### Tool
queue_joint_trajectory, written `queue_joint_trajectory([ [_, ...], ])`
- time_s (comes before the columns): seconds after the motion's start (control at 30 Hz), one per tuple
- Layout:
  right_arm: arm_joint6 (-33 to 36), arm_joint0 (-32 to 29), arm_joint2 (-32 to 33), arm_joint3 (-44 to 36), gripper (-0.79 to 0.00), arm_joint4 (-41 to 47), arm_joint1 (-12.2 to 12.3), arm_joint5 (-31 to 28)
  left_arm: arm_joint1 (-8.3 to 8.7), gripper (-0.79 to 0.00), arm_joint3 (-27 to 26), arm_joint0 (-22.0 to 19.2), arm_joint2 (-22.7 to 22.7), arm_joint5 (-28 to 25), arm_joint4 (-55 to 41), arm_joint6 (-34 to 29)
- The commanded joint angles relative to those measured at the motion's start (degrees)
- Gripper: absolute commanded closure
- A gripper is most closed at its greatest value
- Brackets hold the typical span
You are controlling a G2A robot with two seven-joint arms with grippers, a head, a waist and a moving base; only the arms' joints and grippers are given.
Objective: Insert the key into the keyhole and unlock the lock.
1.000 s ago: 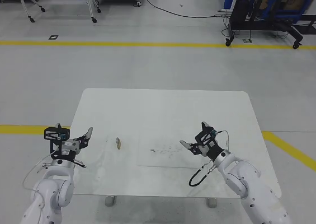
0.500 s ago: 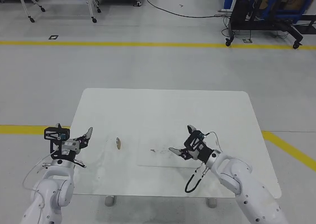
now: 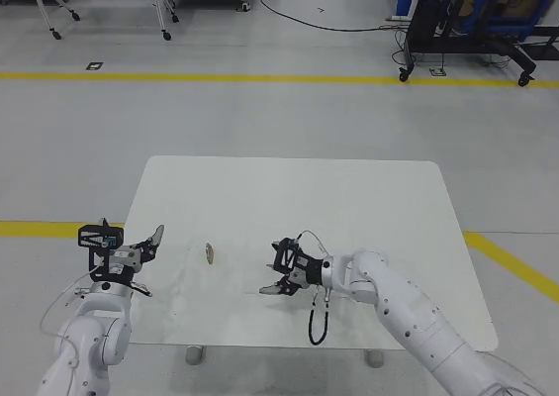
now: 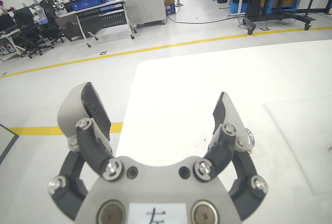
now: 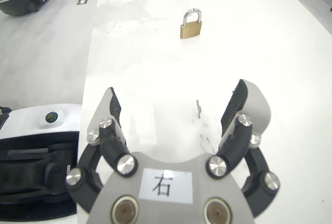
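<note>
A brass padlock point(image 5: 191, 25) with a silver shackle lies on the white table point(image 3: 289, 188), left of centre; from above it is the small padlock point(image 3: 209, 252). A small silver key point(image 5: 198, 109) lies flat on the table, a short way to the right of the lock. My right gripper point(image 5: 176, 87) is open just above the table, and the key lies between its spread fingers, nearer one of them. In the top view the right gripper point(image 3: 273, 267) straddles the key spot. My left gripper point(image 4: 155, 90) is open and empty at the table's left edge, with the padlock point(image 4: 250, 137) peeking out behind one finger.
A thin pale mat point(image 4: 298, 131) covers the table's middle front. A black cable point(image 3: 317, 322) hangs from the right arm near the table's front edge. The far half of the table is bare.
My right arm has swung left across the table, from the right side to the key, staying open. The left arm, padlock and key have not moved.
</note>
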Motion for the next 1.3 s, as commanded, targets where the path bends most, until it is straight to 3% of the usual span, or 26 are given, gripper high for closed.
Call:
queue_joint_trajectory([
  [0.0,1.5,1.5,-1.1,2.2,-0.391,0.0,-0.4,-0.3,0.0,-0.785,0.0,0.0,0.0,0.0,0.0,0.0],
  [0.33,3.8,5.0,-4.5,6.1,-0.314,-3.2,-1.7,3.6,0.0,-0.785,0.0,0.0,0.0,0.0,0.0,0.0],
  [0.43,4.5,5.7,-5.3,6.4,-0.2,-4.2,-2.0,4.6,0.0,-0.785,0.0,0.0,0.0,0.0,0.0,0.0],
  [0.47,4.6,5.9,-5.4,6.5,-0.129,-4.2,-2.1,4.8,0.0,-0.785,0.0,0.0,0.0,0.0,0.0,0.0],
  [0.5,4.7,6.1,-5.5,6.4,0.0,-4.4,-2.2,4.9,0.0,-0.785,0.0,0.0,0.0,0.0,0.0,0.0],
  [1.27,5.1,3.6,-3.0,-0.3,0.0,-6.4,-0.7,2.8,0.0,-0.785,0.0,0.0,0.0,0.0,0.0,0.0],
])
